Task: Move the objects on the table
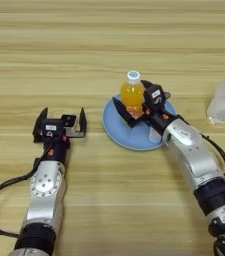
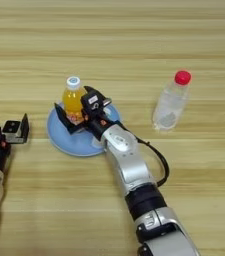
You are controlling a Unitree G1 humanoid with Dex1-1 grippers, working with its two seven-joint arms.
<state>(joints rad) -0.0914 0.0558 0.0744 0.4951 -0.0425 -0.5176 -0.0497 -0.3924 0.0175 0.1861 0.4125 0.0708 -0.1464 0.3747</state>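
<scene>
An orange-juice bottle (image 1: pixel 132 92) with a white cap stands upright on the middle part of a round light-blue plate (image 1: pixel 129 139) in the middle of the table (image 1: pixel 109 45). My right gripper (image 1: pixel 135 107) is open and reaches in from the right. One black finger (image 1: pixel 123 111) lies at the bottle's left front, and the other is at its right side, so the bottle's middle sits between them. My left gripper (image 1: pixel 60 121) is open and holds nothing, resting on the wood left of the plate.
A clear plastic bottle with a red cap (image 2: pixel 171 102) stands upright to the right of the plate, a short gap away from my right forearm (image 2: pixel 129 165).
</scene>
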